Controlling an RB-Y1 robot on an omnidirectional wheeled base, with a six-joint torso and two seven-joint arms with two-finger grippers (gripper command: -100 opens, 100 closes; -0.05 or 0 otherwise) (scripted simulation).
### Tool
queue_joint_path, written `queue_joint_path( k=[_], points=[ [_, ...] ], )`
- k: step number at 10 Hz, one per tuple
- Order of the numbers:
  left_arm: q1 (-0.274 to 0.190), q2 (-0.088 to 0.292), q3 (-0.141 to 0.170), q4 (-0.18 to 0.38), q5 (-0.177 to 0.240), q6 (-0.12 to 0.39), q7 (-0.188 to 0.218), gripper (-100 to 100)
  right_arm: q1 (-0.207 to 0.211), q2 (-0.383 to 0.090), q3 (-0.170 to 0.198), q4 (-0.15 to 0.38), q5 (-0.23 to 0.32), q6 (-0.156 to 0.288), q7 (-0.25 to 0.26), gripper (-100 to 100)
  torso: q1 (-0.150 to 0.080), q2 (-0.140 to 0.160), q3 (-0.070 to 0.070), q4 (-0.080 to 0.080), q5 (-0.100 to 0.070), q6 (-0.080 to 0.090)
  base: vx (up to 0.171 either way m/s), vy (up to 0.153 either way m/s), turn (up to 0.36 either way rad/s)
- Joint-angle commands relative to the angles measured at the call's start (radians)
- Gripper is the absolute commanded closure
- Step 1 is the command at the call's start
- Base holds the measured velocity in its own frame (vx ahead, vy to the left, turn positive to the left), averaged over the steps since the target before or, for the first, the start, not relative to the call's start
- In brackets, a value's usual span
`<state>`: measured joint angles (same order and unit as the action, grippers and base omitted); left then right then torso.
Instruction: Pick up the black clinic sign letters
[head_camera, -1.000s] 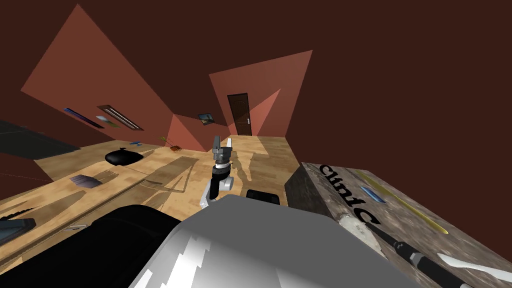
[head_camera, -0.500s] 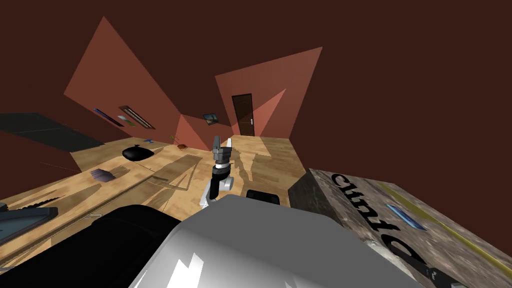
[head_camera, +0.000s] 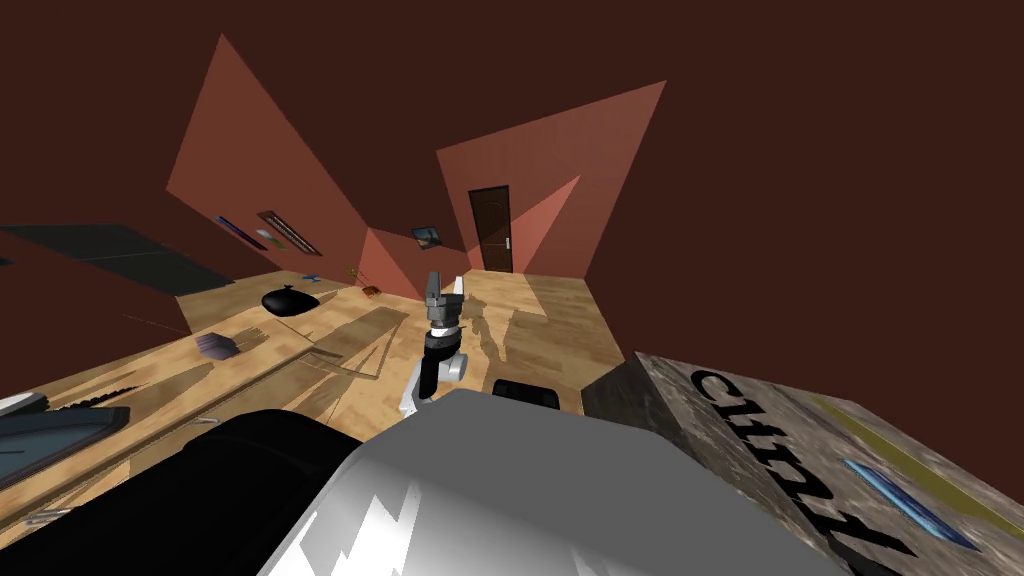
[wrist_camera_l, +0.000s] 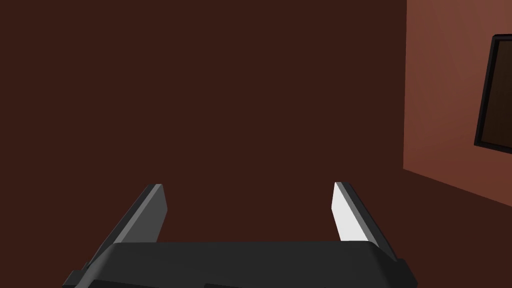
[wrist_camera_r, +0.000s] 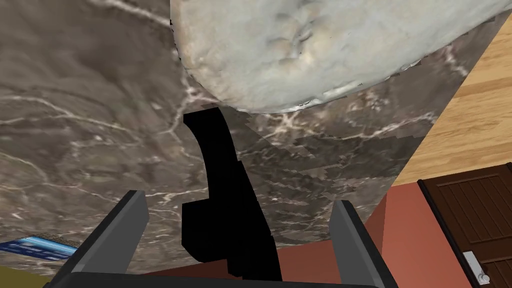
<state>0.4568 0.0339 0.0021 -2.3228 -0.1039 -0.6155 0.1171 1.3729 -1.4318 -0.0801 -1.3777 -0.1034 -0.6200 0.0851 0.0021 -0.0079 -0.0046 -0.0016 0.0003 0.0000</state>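
The right jaws stood apart over the bench (wrist_camera_r: 75, 125), astride one end stroke of the black sign letters (wrist_camera_r: 222, 210) without touching it. The letters lay flat on the bench's marbled top, close along one edge, and a pale rounded lump (wrist_camera_r: 320, 45) sat just beyond that stroke. They looked thin, stiff and light, so a thick stroke seemed the safest hold. A blue strip (head_camera: 905, 500) lay farther along the bench. Past the bench's corner, the left jaws stood apart, raised.
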Motion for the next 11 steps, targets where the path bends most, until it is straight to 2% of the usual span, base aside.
queue_joint_path(
  k=[1,6,9,10,11],
  points=[
    [0.0,0.0,0.0,0.0,0.0,0.0,0.0,0,0.026,-0.049,0.025,0.04,-0.004,-0.02,-0.002,-100,0.0,0.0,0.0,0.0,0.0,0.0,0.134,0.029,0.117],
    [0.0,0.0,0.0,0.0,0.0,0.0,0.0,0,0.107,-0.18,0.09,0.125,-0.012,-0.062,-0.005,-100,0.001,-0.003,-0.002,-0.001,0.0,0.0,0.15,0.028,0.103],
    [0.0,0.0,0.0,0.0,0.0,0.0,0.0,0,0.147,-0.244,0.117,0.161,-0.015,-0.081,-0.007,-100,0.001,0.002,0.001,0.0,0.0,0.0,0.084,0.016,0.083],
    [0.0,0.0,0.0,0.0,0.0,0.0,0.0,0,0.154,-0.255,0.121,0.168,-0.015,-0.085,-0.007,-100,0.0,0.002,0.001,0.0,0.0,0.0,0.079,0.004,0.056],
    [0.0,0.0,0.0,0.0,0.0,0.0,0.0,0,0.135,-0.244,0.128,0.168,-0.011,-0.083,-0.009,-100,0.0,0.002,0.001,0.001,0.0,0.001,0.031,0.001,0.008]
  ],
)
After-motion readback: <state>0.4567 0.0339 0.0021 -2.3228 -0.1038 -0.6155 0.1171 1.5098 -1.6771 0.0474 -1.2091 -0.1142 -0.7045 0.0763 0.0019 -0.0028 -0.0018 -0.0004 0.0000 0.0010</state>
